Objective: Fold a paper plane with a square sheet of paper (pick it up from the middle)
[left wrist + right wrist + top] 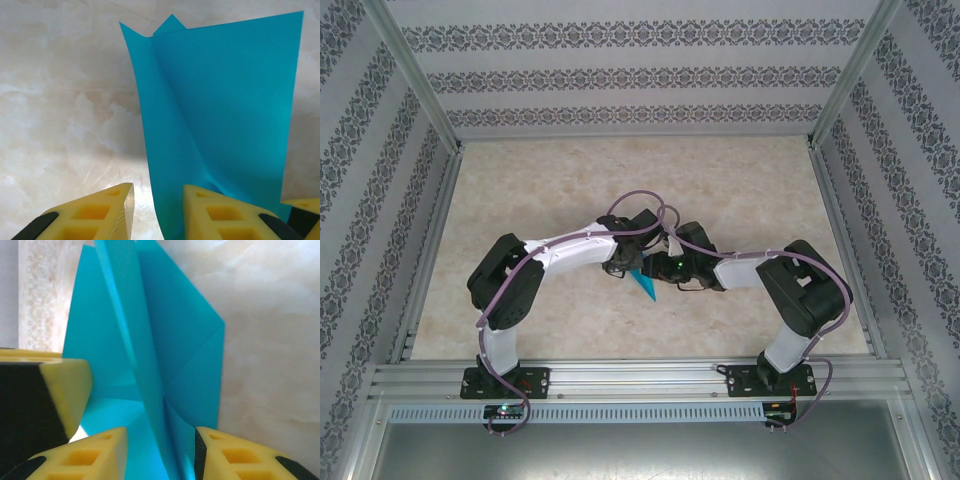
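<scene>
- So, the paper is teal, matte and already partly folded: the left wrist view shows a long crease running up it, with a small pointed flap poking over the top edge.
- From the right wrist it looks layered, with a narrow ridge down the middle, wider flaps on either side and a diagonal crease on the right flap.
- It sits between the two grippers over the middle of the table, sharp tip pointing toward the near edge. Can't tell if the tip touches the surface.
- Left arm and right arm both have elbows bent outward and forearms angled in, wrists almost meeting.
- Left gripper has its jaws spread: the sheet lies against one finger, with bare table showing in the gap beside the other.
- Right gripper is still part open around the paper, whose folded layers fill the space between its fingers.
</scene>
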Controlling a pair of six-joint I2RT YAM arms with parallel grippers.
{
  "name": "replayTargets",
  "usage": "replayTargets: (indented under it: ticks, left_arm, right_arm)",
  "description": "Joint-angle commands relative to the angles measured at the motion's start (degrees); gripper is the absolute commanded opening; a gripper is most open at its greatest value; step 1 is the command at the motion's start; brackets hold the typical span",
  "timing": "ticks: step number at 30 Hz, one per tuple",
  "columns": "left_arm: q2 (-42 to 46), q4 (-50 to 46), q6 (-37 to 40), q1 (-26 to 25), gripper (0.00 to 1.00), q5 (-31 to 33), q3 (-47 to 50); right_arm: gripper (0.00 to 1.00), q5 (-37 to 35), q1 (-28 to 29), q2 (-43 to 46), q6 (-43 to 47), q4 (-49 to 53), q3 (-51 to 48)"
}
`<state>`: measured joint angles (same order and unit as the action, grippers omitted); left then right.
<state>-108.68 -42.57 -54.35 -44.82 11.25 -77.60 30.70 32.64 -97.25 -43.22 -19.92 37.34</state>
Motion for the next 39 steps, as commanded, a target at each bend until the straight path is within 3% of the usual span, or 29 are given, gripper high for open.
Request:
replayTargets:
  ticks: [1, 21, 30, 32, 39]
  left_arm:
    - [1.8, 0.4, -0.7, 0.8, 0.33, 1.2, 0.3]
    - [2.2, 1.3, -0.8, 1.0, 0.33, 0.3, 1.1]
    - [2.3, 1.2, -0.9, 1.0, 0.33, 0.6, 1.2]
    - [2.4, 1.3, -1.0, 1.0, 0.33, 0.7, 1.2]
    - [2.5, 1.5, -1.1, 1.0, 0.32, 0.6, 1.6]
  right_arm:
    - [0.40, 1.7, 1.2, 0.3, 1.5, -1.7, -0.3]
    - [0.37, -4.4, 3.3, -0.8, 5.6, 3.8, 0.8]
    - [0.46, -1.8, 3.1, 0.7, 5.0, 0.7, -0.5]
    - [0.56, -1.4, 3.1, 0.5, 4.9, -0.2, -0.8]
    - [0.53, -2.9, 3.0, -0.5, 5.0, 1.5, 0.1]
